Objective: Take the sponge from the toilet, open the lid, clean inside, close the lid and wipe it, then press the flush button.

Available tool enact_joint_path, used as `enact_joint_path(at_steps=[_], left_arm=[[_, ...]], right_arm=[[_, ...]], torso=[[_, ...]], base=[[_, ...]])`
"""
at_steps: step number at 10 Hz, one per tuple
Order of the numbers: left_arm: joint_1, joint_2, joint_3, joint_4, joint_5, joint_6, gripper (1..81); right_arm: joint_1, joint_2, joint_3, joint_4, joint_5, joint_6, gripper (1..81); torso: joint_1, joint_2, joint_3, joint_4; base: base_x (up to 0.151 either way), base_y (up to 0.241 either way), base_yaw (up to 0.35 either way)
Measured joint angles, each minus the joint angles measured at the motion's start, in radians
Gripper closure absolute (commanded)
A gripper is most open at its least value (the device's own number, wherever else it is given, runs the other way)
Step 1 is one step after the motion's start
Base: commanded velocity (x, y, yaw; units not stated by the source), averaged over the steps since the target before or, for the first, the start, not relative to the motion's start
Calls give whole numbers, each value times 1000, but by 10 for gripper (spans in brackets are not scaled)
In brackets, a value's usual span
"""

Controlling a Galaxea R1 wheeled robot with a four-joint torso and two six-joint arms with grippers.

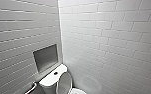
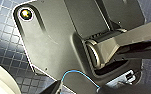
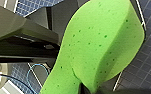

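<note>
The bright green sponge (image 3: 98,42) looms large in the right wrist view, bent into a curve above the blue floor tiles. My right gripper (image 3: 89,89) is shut on its narrow end. In the head view the white toilet (image 1: 51,80) stands in the corner with its lid (image 1: 64,83) raised upright against the tank. The dark flush button (image 1: 55,73) sits in the middle of the tank top. A sliver of the bowl rim (image 1: 77,91) shows below the lid. My left gripper is open.
White tiled walls meet in a corner behind the toilet, with a recessed niche (image 1: 46,57) in the left wall. A metal grab bar (image 1: 31,88) runs beside the tank. Blue mosaic floor (image 2: 6,50) and a white curved edge (image 2: 1,80) lie under the left wrist.
</note>
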Motion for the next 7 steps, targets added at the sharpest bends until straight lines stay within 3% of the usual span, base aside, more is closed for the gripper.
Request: enact_joint_path(at_steps=[1,4,7], left_arm=[[0,-1,0,0,0,0,10],[23,-3,3,1,0,9,10],[42,-16,6,2,1,9,10]], right_arm=[[-2,13,-46,40,3,-38,811],[4,-22,-87,86,2,-82,811],[51,-126,50,113,-5,-107,811]], torso=[[0,0,0,0],[15,-24,0,0],[81,-130,0,0]], base=[[0,0,0],[0,0,0],[0,0,0]])
